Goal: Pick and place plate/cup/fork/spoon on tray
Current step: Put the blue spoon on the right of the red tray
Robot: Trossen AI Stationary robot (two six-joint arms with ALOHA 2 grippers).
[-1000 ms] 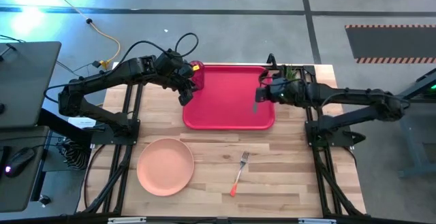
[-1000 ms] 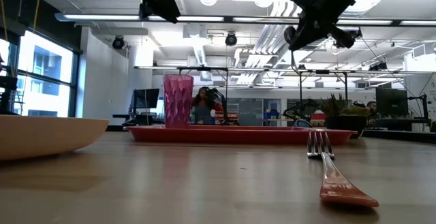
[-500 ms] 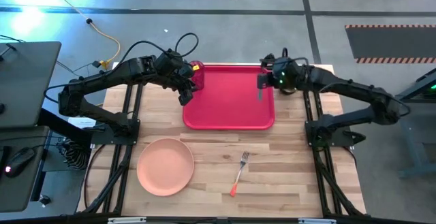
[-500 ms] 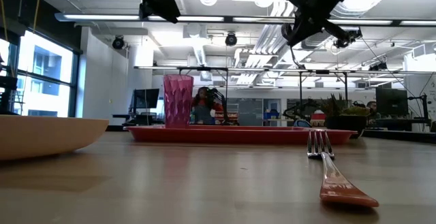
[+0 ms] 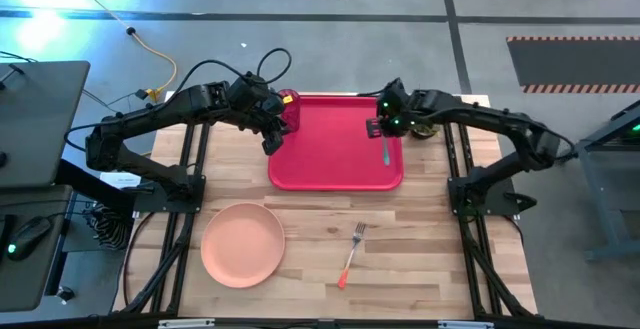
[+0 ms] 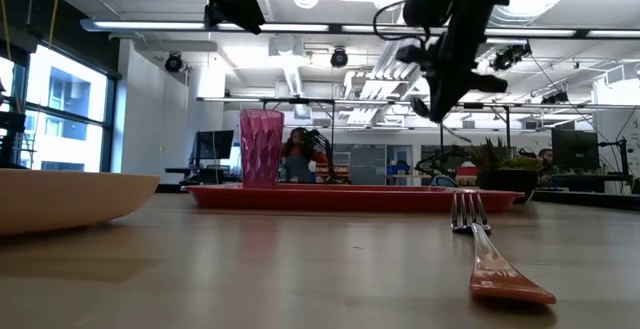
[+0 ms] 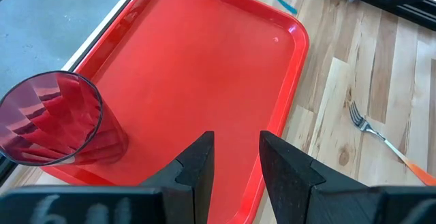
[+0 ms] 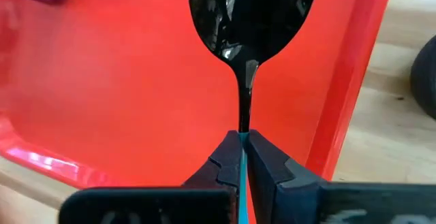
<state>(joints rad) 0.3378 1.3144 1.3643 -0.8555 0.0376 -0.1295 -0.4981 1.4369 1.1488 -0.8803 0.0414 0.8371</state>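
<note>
Right gripper [image 8: 242, 157] above the tray's [image 5: 335, 164] right side, fingers pinched tight on the spoon [image 8: 246, 20] at its slim neck. Spoon bowl dark, glossy, oval, mirror-like; a sliver of light-blue handle shows between the fingers. In the high view the spoon [image 5: 386, 149] hangs over the tray just inside its right rim; whether it touches the tray cannot be told.

Left gripper [image 7: 235, 159] above the tray's left edge, beside the cup [image 7: 51, 118]; fingers a narrow gap apart, holding nothing.

Tray: flat red plastic, smooth, rounded corners, low raised rim. Cup stands upright in the tray's far left corner, translucent dark pink, ribbed sides, taller than wide.

Plate [image 5: 242, 244]: round, shallow, matte salmon-pink, on the pale wood-plank table [image 5: 420, 229], near its front left, apart from the tray. Fork [image 5: 351, 252]: silver tines, thin orange-red handle, lying flat on the wood right of the plate, in front of the tray.
</note>
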